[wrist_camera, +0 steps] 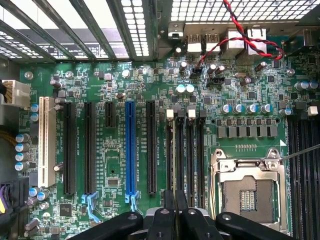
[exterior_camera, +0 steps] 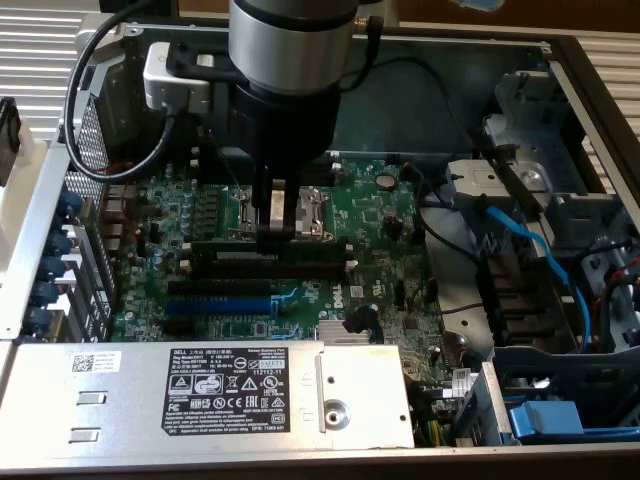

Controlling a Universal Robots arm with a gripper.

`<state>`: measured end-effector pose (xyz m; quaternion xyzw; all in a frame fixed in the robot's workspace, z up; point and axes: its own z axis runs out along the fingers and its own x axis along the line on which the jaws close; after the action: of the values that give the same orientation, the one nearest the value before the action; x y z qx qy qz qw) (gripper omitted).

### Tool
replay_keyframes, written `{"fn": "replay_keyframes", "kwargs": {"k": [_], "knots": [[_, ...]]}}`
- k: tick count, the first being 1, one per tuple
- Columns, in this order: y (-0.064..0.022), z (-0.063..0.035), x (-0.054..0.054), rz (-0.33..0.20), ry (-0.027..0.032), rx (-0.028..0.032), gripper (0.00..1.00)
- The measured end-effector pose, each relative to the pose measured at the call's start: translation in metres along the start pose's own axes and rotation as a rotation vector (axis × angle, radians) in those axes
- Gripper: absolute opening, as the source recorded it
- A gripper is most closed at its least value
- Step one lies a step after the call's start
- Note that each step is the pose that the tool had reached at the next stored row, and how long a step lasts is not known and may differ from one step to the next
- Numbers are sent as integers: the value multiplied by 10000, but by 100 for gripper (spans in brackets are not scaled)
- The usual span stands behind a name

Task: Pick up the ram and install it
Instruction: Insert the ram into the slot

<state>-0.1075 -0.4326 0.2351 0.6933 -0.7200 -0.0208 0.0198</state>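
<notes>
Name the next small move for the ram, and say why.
Probably ease it straight down. The end effector grips the ram mid-length, lying along the black memory slots. Whether it is fully seated is unclear.

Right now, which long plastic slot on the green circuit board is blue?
The long blue plastic slot. It alone is blue and stands between black slots; the white slot lies at the board's edge.

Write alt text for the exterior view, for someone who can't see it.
A robot arm reaches down into an open desktop computer case, its gripper pinching the top edge of the ram, held lengthwise at the black memory slots of the green motherboard. A blue expansion slot lies nearer the camera.
</notes>
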Motion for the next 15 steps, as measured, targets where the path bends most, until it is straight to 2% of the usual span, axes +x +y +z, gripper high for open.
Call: {"fn": "replay_keyframes", "kwargs": {"k": [5,12,15], "knots": [[5,0,1,-1,2,-17,12],[6,0,1,-1,5,-101,12],[-2,1,0,-14,3,-104,12]]}}
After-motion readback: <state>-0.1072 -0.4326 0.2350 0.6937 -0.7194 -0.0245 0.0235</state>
